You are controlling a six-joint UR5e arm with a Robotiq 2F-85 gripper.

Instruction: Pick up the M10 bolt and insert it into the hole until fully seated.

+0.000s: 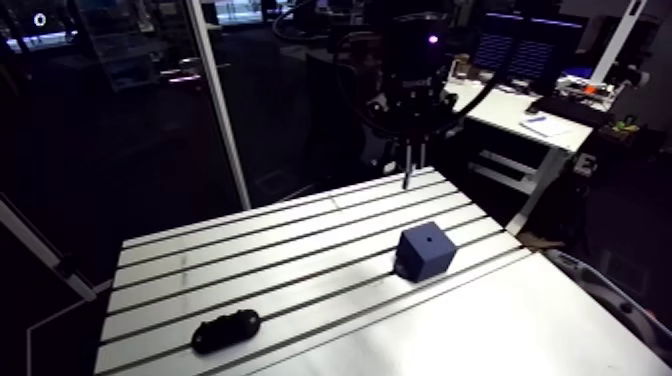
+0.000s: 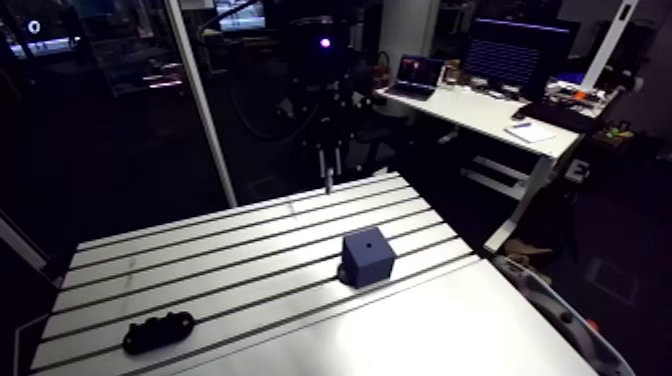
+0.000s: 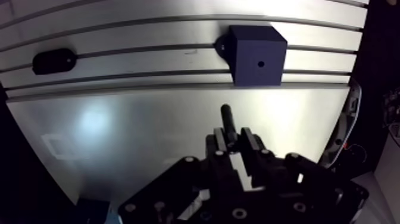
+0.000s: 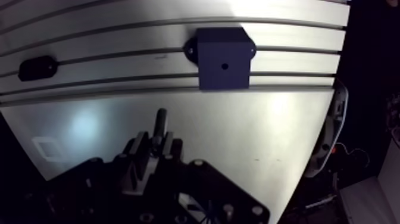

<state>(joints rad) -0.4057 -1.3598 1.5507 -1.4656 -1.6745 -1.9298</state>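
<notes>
Hand (image 3: 233, 138) clamps bolt (image 3: 227, 119) (block (image 3: 257, 56) well ahead).

Dark bolt (image 3: 227, 119) clamped in gripper (image 3: 234, 136), shank pointing downward, well apart from blue cube (image 3: 257, 55), small hole (image 3: 260, 63) in its top

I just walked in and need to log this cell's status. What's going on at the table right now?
The robot arm's gripper is shut on the bolt, which sticks out past its fingertips. It hangs in the air above the slotted table, clear of the blue block, whose hole is empty. A black object lies apart from the block, further along the slots. The bolt is not yet inserted.
</notes>
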